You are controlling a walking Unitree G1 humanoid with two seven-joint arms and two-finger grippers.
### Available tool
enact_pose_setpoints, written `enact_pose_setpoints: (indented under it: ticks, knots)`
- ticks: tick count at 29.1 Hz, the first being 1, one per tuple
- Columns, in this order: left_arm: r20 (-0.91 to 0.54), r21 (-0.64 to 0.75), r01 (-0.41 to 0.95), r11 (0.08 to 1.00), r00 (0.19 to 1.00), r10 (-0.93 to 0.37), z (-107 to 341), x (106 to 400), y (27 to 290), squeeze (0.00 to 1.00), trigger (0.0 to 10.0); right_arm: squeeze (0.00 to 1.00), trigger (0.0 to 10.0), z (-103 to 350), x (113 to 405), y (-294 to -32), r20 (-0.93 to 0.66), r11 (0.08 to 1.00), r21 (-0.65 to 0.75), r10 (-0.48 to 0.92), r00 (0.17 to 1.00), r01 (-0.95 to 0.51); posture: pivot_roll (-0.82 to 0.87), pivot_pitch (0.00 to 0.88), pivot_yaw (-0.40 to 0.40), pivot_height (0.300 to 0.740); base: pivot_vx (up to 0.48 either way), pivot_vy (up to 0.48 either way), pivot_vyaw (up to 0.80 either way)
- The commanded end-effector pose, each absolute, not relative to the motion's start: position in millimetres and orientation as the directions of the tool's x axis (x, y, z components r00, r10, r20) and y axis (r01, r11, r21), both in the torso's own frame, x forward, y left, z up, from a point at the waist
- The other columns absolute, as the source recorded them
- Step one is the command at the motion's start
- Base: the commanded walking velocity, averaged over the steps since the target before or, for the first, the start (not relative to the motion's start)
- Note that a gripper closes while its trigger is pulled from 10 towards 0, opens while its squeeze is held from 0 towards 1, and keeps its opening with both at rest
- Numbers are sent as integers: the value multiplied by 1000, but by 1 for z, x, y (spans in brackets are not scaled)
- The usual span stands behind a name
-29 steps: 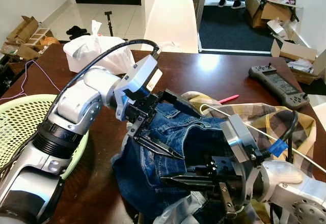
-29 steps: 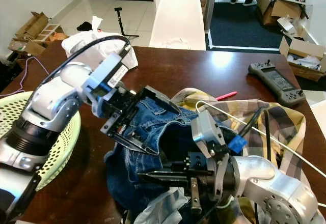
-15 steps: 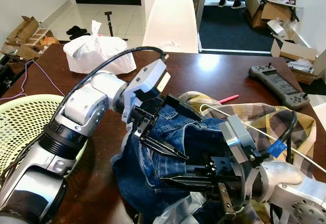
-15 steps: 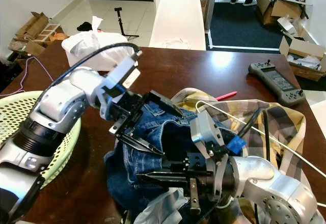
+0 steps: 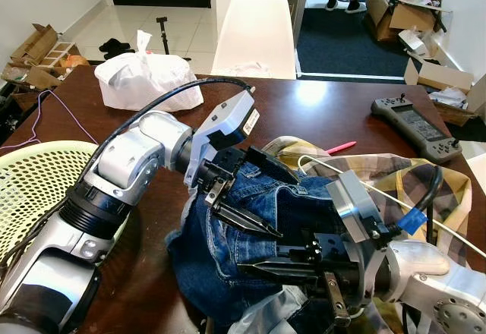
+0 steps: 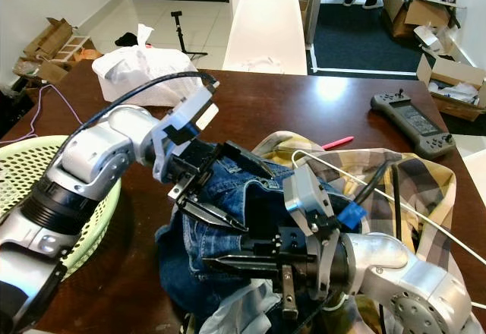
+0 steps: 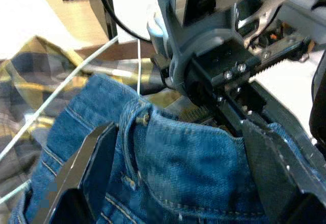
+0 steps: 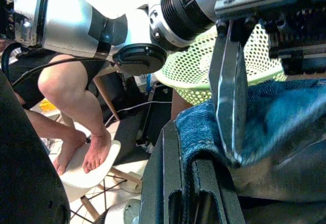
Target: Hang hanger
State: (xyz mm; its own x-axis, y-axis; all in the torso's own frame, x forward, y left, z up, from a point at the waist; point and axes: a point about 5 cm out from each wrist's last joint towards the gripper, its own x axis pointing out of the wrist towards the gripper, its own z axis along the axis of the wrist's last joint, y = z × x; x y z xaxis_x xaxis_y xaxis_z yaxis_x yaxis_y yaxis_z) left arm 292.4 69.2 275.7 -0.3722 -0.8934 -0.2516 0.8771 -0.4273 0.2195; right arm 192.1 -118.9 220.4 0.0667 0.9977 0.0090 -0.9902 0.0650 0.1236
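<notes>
- Left gripper (image 5: 257, 200) over a pair of blue jeans (image 5: 228, 250) on a dark wooden table (image 5: 319, 118), fingers spread wide to either side of the denim waistband (image 7: 168, 147).
- Right gripper (image 5: 262, 264) low at the near edge of the jeans, fingers pinching a fold of the denim between them.
- White wire hanger (image 5: 380, 191) lying across a yellow and grey plaid shirt (image 5: 395, 174), just beside the jeans and behind the right arm.
- Pale green mesh basket (image 5: 23, 190) at the table's left edge; white plastic bag (image 5: 144, 80) at the far left corner.
- Black handheld controller (image 5: 414, 125) and pink pen (image 5: 340, 147) on the right side of the table.
- White chair (image 5: 257, 34) behind the table; a person's bare legs (image 8: 76, 112) beside a chair in the right wrist view.
</notes>
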Motion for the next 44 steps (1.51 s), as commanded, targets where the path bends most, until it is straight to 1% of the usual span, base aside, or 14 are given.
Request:
enact_pose_setpoints:
  ticks: [1,2,18,25,26,28,29,30,31,33,34,35,38,44]
  knots:
    - [-271,197,877,-437,-380,-885,270,291,67,0,10000,0,0,227,186,-114,33,21,95,999,24,-995,-52,176,56,740,0,0,0]
    - [-277,185,876,-446,-389,-879,269,290,68,0,0,0,0,227,186,-114,34,24,94,999,27,-995,-54,177,57,740,0,0,0]
    - [-264,177,892,-415,-363,-894,272,292,71,0,0,0,0,231,189,-115,50,41,79,998,45,-996,-50,179,53,740,0,0,0]
    - [-247,216,907,-362,-308,-919,277,297,73,0,0,0,0,231,192,-115,53,63,69,996,67,-996,-48,178,52,740,0,0,0]
    - [-213,282,919,-277,-221,-952,287,304,77,0,0,0,0,231,197,-115,61,102,55,993,105,-993,-44,176,51,740,0,0,0]
    - [-213,282,919,-277,-221,-952,287,304,77,0,0,0,0,231,197,-115,61,102,55,993,105,-993,-44,176,51,740,0,0,0]
    - [-146,389,912,-131,-80,-986,306,313,82,0,0,0,10000,232,203,-116,83,148,53,985,152,-988,-39,174,49,740,0,0,0]
    - [-146,389,912,-131,-80,-986,306,313,82,0,0,0,10000,232,203,-116,83,148,53,985,152,-988,-39,174,49,740,0,0,0]
    - [-61,468,884,1,33,-998,325,319,89,0,0,600,10000,232,208,-117,103,184,57,976,190,-981,-38,174,48,740,0,0,0]
    - [-61,468,884,1,33,-998,325,319,89,0,0,600,10000,232,208,-117,103,184,57,976,190,-981,-38,174,48,740,0,0,0]
    - [18,531,840,113,122,-992,341,320,96,0,0,1000,10000,230,212,-118,119,213,71,968,220,-975,-39,169,42,740,0,0,0]
    - [18,531,840,113,122,-992,341,320,96,0,0,1000,10000,230,212,-118,119,213,71,968,220,-975,-39,169,42,740,0,0,0]
    - [102,579,778,242,225,-969,355,320,108,0,0,1000,10000,227,215,-122,137,227,97,961,239,-969,-34,164,40,740,0,0,0]
    - [114,579,763,287,273,-955,354,319,117,0,0,1000,10000,233,214,-131,209,199,123,953,221,-972,-27,160,41,740,0,0,0]
